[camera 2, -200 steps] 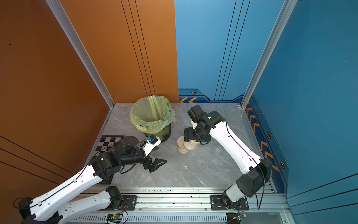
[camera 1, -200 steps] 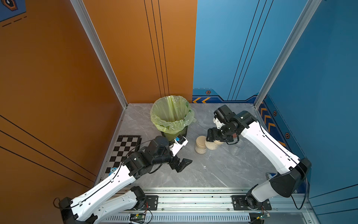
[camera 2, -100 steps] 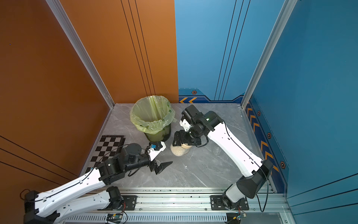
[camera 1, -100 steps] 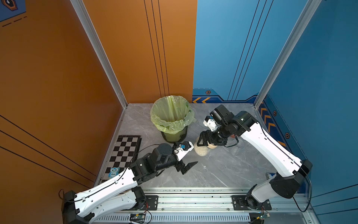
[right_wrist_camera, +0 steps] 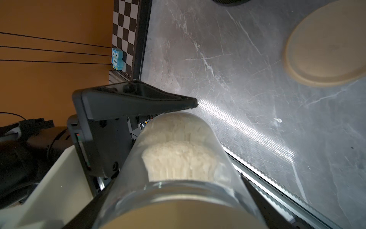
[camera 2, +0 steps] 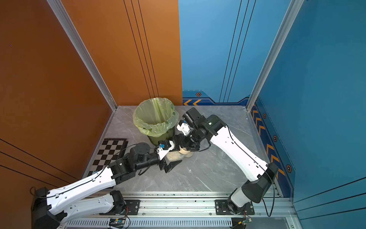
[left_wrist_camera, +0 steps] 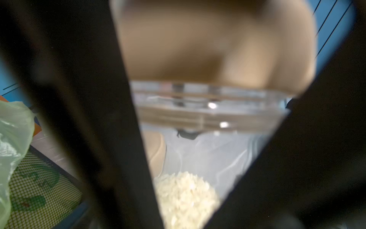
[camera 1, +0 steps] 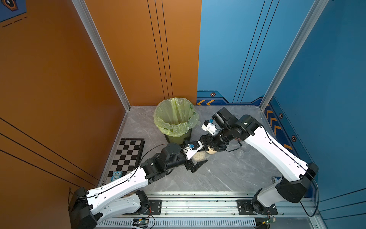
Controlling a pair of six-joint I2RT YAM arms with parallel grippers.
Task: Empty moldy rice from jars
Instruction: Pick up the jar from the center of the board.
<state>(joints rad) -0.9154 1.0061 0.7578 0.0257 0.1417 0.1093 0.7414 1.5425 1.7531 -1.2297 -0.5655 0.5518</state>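
A clear jar [camera 1: 200, 156] with a beige lid [left_wrist_camera: 198, 39] is held tipped on its side high above the table, in front of the bin. Moldy rice [right_wrist_camera: 178, 160] is heaped as off-white grains inside it. My right gripper [camera 1: 210, 148] is shut on the lid end of the jar. My left gripper [camera 1: 198, 159] stands open with the jar's body between its fingers [right_wrist_camera: 138, 103]; one finger lies along the glass and the other is hidden behind it. Whether these fingers press the glass I cannot tell.
A dark bin [camera 1: 174, 119] lined with a green bag stands just behind the jar. Another beige round lid [right_wrist_camera: 326, 45] sits on the grey table beside the right gripper. A chessboard [camera 1: 128, 154] lies at the left wall. A metal rail [camera 1: 198, 206] runs along the front.
My right gripper has carried the jar leftward and tipped it over. My left arm has reached forward, and its open fingers now stand around the jar's body.
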